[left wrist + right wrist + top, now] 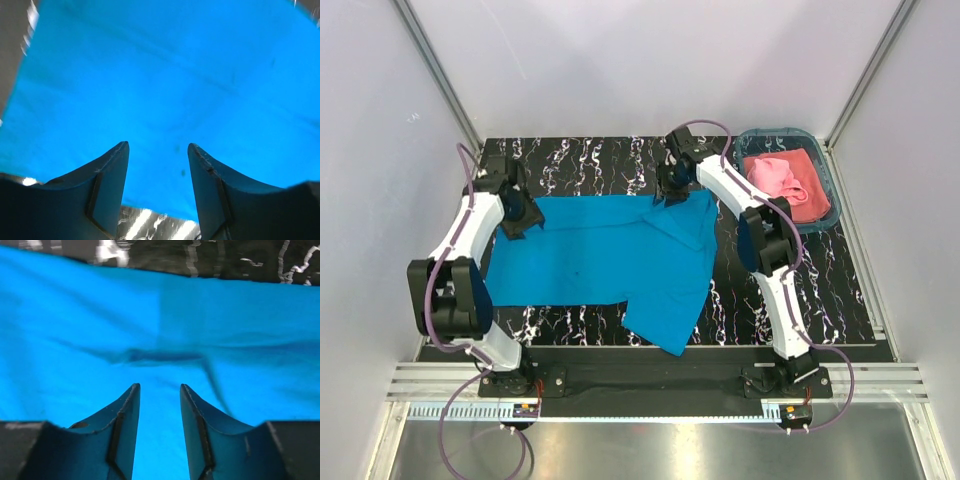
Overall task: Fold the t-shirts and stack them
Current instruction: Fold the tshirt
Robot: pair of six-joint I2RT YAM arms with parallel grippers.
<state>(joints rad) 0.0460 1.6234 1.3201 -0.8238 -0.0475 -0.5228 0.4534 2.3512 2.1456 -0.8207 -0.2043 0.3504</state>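
The turquoise-blue t-shirt (610, 255) lies spread flat across the black marbled table (590, 160), one sleeve reaching toward the near edge. My left gripper (520, 222) hovers over the shirt's far left corner; in the left wrist view its jaws (157, 147) stand open with only flat cloth (165, 85) behind them. My right gripper (670, 195) is above the shirt's far right edge, near a fold; its jaws (160, 387) are open over blue cloth (150, 315), holding nothing. The salmon pink t-shirt (785, 180) lies crumpled in the basket.
A teal plastic basket (828, 195) sits at the table's far right corner. White walls and metal frame posts enclose the table on three sides. Bare marbled tabletop (800, 290) shows to the right of the blue shirt.
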